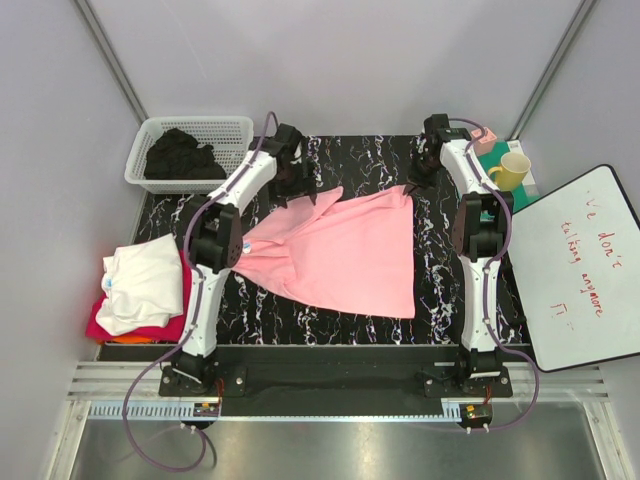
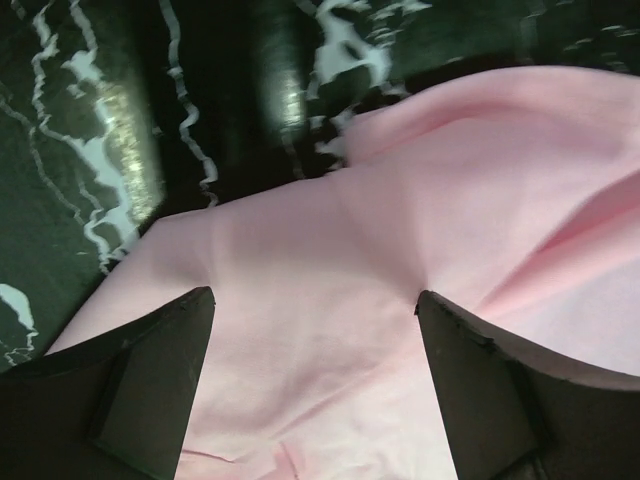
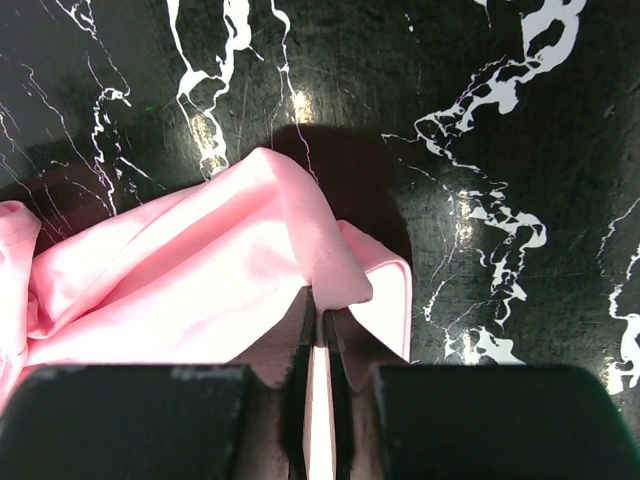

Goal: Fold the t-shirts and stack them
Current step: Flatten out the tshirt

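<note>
Black marble-pattern surface with white veins. Pink t-shirt lies across the middle, flat on the near and right side, bunched toward the far left. Folded stack sits at the left edge, white shirt on top, red one under it. White basket at the far-left corner. Yellow mug far right. Whiteboard along the right edge.

A pink t-shirt lay spread across the middle of the black marble table, mostly flat but rumpled along its left side. Its far right corner was drawn up into a pinched ridge. At the table's left edge, a folded white t-shirt sat atop a folded red t-shirt.
</note>
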Controlling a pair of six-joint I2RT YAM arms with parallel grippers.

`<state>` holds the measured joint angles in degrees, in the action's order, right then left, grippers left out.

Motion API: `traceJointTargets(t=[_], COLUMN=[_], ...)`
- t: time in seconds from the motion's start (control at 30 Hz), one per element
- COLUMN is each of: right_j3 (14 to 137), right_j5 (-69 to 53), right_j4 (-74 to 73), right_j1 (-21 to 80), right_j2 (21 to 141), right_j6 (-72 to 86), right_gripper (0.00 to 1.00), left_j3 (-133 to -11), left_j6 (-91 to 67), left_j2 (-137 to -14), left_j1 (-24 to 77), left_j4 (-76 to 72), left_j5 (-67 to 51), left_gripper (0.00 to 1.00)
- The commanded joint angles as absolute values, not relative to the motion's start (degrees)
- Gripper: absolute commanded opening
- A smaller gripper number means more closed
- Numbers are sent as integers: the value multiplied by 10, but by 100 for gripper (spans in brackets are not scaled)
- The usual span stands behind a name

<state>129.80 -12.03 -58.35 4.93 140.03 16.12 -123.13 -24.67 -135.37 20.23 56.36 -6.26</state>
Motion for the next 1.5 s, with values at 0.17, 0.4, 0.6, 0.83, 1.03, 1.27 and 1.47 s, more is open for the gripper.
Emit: traceJointTargets(t=[0.17,0.4,0.6,0.83,1.03,1.27,1.47], right_j3=[1291,1292,1292,1286,1279,1264,1261], right_j5=[-157,-170,-174,-174,-176,-177,-180], right_j4=[-584,-583,-581,-581,-580,-578,-576], right_j1=[47,48,48,48,48,47,47], right_j2=[1403,1407,1407,1404,1401,1393,1391], right_j6=[158,162,161,159,158,157,158], right_gripper=[12,12,12,12,12,13,13], left_j3=[-1234,-1223,-1222,-1210,-1210,-1210,-1214], left_j6=[-212,-193,-190,-186,-191,-191,-195], left_j2=[-1289,-1305,-1332,-1335,-1360,-1355,-1317], left_j1=[252,268,277,284,286,275,262], left_j4=[561,570,575,574,575,587,591], left_j5=[-16,18,15,6,27,70,132], left_gripper=[85,76,64,63,12,0,0])
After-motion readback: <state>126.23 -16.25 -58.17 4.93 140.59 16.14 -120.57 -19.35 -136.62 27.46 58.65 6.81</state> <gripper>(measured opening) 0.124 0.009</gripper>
